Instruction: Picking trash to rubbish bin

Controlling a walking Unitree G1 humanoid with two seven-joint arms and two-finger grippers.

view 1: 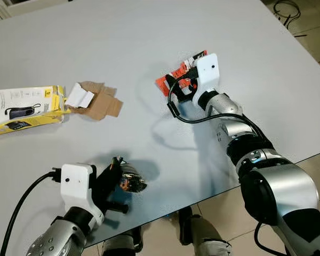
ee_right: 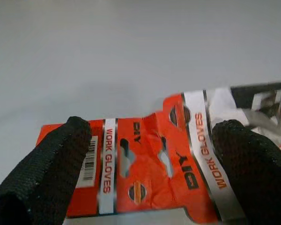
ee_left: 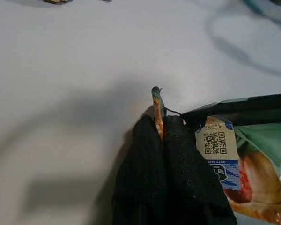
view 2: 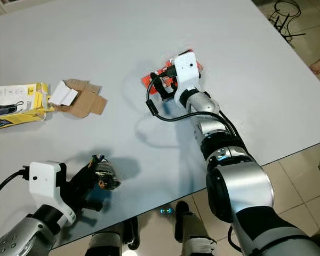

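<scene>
On the grey table (view 1: 149, 32) lies a flat orange "Work Gloves" packet (view 1: 163, 84). My right gripper (view 1: 182, 88) is down over it and open. In the right wrist view its two fingertips (ee_right: 77, 136) stand over the packet (ee_right: 150, 173), right at its surface. Near the table's front edge, my left gripper (view 1: 113, 182) is shut on a crumpled silver and green snack wrapper (view 1: 131, 181). The left wrist view has the fingers (ee_left: 147, 150) pinched on the wrapper's thin edge, and the rest of the wrapper (ee_left: 253, 159) hangs to one side.
A yellow and white carton (view 1: 21, 109) lies at the table's left edge, with torn brown cardboard (view 1: 98, 104) and a white scrap (view 1: 80, 96) beside it. Tiled floor runs beyond the front and right edges. Cables (view 1: 285, 8) lie on the floor at the far right.
</scene>
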